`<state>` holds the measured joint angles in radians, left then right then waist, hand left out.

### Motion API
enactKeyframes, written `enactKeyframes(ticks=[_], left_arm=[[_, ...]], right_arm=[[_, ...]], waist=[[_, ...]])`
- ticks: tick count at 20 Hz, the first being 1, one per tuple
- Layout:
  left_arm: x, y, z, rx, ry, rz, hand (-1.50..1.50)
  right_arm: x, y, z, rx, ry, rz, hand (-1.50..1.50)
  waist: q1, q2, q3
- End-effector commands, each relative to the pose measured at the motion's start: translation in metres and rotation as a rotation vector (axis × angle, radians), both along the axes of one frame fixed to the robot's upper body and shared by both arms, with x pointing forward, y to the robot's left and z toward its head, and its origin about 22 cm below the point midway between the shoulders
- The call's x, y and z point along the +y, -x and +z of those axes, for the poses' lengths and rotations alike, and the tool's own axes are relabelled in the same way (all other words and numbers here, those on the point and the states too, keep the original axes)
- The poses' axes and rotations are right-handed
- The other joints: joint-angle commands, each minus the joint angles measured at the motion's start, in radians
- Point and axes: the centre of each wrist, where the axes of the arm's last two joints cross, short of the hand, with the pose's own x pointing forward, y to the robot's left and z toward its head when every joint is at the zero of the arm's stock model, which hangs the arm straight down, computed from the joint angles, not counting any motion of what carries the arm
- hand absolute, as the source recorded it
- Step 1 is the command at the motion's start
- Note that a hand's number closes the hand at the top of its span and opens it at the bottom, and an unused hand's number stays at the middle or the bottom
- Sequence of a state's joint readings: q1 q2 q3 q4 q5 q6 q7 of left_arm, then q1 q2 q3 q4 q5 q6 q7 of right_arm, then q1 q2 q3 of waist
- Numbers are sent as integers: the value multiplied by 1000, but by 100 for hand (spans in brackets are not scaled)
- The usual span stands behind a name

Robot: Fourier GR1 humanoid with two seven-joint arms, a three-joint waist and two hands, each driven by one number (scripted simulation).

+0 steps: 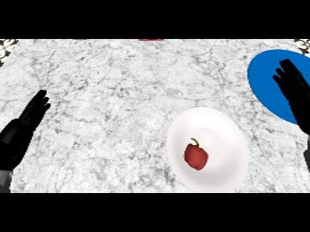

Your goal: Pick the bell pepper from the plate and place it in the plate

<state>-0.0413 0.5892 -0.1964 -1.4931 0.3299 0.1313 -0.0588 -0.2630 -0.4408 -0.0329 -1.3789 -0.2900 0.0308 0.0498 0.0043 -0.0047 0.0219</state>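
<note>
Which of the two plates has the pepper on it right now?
The white plate, near the counter's front edge: the red pepper lies on it. The blue plate, at the right, carries no pepper and is partly covered by the right hand.

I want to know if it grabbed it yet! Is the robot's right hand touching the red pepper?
Apart. The head view shows the right hand open over the blue plate, with bare counter between it and the bell pepper lying on the white plate.

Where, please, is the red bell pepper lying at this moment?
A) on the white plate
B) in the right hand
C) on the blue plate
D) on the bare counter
A: the bell pepper lies on the white plate, while the blue plate holds no pepper and the right hand above it is open.
</note>
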Motion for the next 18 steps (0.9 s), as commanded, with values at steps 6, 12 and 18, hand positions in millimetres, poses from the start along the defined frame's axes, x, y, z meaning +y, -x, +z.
enactKeyframes(ticks=[6, 12, 18], left_arm=[[-27, 37, -71, 352, 180, 195, 0], [-52, 32, -67, 335, 265, 148, 0], [-74, 18, -71, 336, 251, 127, 0]], right_arm=[[4, 16, 88, -401, 213, -288, 150], [0, 60, 32, -405, 396, -723, -150], [71, 140, 14, -423, 417, -674, -150]], waist=[[-57, -12, -29], [-75, -11, -25], [-45, -1, -25]])
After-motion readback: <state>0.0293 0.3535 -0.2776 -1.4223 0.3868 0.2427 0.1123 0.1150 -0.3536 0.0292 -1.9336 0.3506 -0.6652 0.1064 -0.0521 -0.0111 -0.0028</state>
